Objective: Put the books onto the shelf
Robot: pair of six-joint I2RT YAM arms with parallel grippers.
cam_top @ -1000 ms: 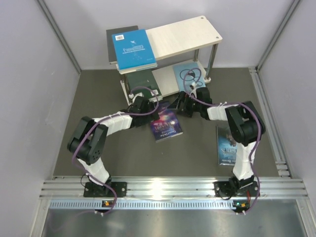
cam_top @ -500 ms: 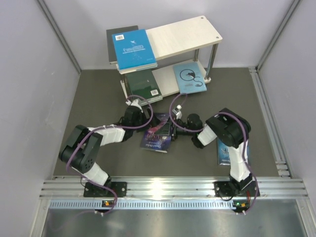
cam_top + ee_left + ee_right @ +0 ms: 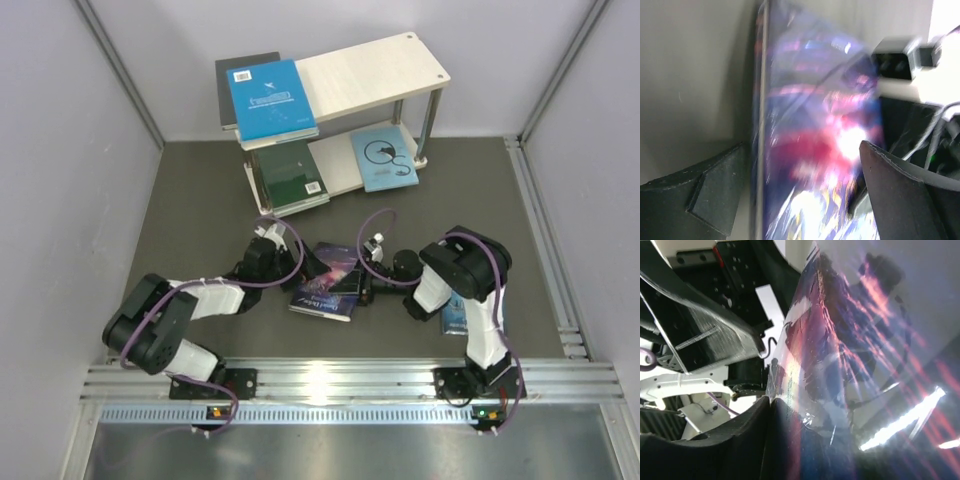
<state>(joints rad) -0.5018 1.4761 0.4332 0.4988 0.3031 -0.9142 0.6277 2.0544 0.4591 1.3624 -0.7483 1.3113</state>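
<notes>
A starry dark blue and purple book (image 3: 328, 281) lies on the dark floor between my two grippers. My left gripper (image 3: 300, 268) is at its left edge, and in the left wrist view the left gripper (image 3: 800, 200) stands open with the blurred book (image 3: 815, 130) spanning the gap. My right gripper (image 3: 366, 285) meets the book's right edge. In the right wrist view one finger (image 3: 740, 440) presses against the glossy cover (image 3: 840, 340) and the other is hidden behind it. The shelf (image 3: 375, 70) holds a bright blue book (image 3: 270, 98), a dark green book (image 3: 288, 172) and a light blue book (image 3: 383, 158).
A black book (image 3: 228, 80) lies under the bright blue one on the top board. Another starry book (image 3: 463, 312) lies on the floor under my right arm. Grey walls close in both sides, and a metal rail (image 3: 330, 375) runs along the near edge.
Both arms drew back from the shelf and stayed at the starry book. The right gripper moved from the starry book's far end and narrowed on the starry book's edge. That book slid slightly.
</notes>
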